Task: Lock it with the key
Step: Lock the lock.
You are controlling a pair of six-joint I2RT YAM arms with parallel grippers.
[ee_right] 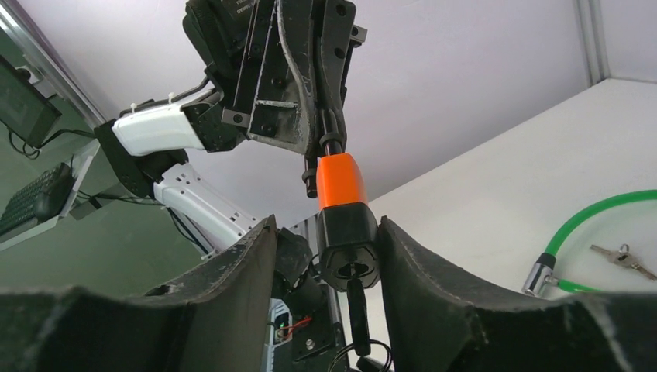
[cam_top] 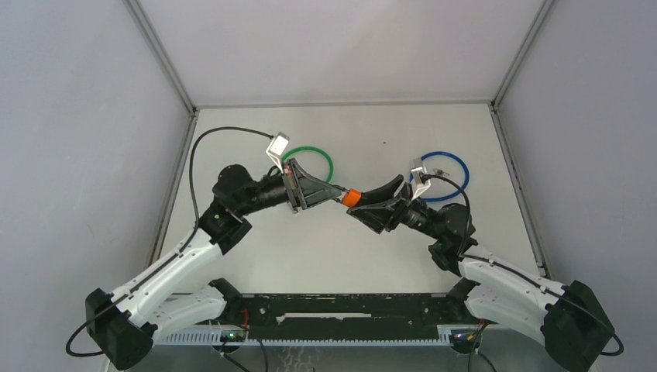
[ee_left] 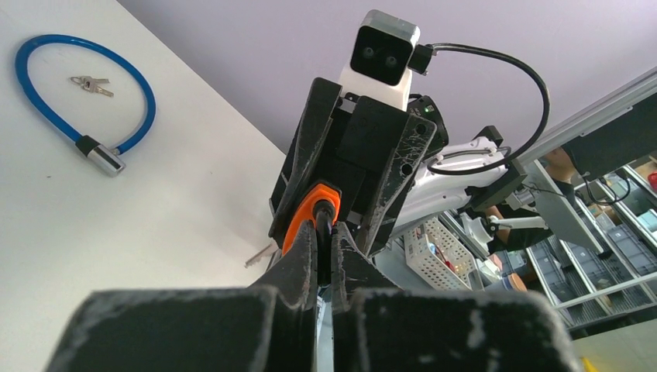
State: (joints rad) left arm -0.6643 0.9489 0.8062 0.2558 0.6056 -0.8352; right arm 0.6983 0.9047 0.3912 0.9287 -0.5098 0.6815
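Note:
The lock (cam_top: 352, 197) has an orange sleeve and a black body and hangs in the air between the two arms. My left gripper (cam_top: 338, 194) is shut on its thin black stem; in the left wrist view the fingers (ee_left: 306, 256) press on the stem just below the orange sleeve (ee_left: 308, 211). In the right wrist view the black lock body (ee_right: 349, 240) faces the camera, and a black-headed key (ee_right: 357, 306) sits in its keyhole on a wire ring. My right gripper (ee_right: 325, 225) straddles the body: the right finger touches it, the left finger stands off with a gap.
A green cable lock (cam_top: 310, 163) lies on the table behind the left gripper, with loose keys (ee_right: 620, 260) inside its loop. A blue cable lock (cam_top: 442, 177) lies behind the right gripper, with keys (ee_left: 93, 84) inside it. Side rails frame the table.

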